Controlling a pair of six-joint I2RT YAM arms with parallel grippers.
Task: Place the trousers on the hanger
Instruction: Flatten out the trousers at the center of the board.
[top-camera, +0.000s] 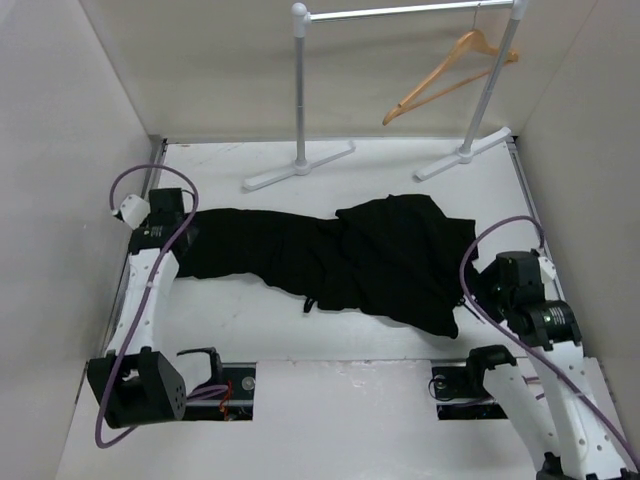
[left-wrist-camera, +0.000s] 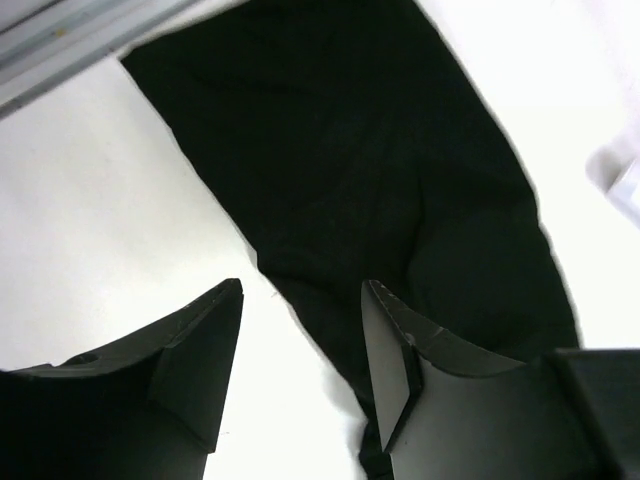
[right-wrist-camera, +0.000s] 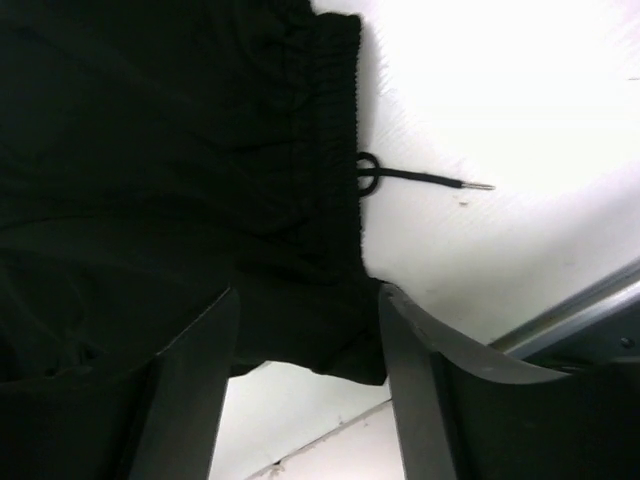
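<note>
Trousers (right-wrist-camera: 180, 150) apparently beneath right gripper (right-wrist-camera: 308, 300)

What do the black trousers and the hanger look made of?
The trousers: soft matte black cloth; it creases and bunches, with a gathered waistband and a drawcord. The hanger: probably smooth wood, judging by its light tan colour; the grain is too small to see.

Left arm (top-camera: 150, 285) hides the leg ends of the trousers (top-camera: 350, 260).

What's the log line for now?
trousers: flat on table | hanger: on rail | left gripper: open over leg | right gripper: open over waistband
</note>
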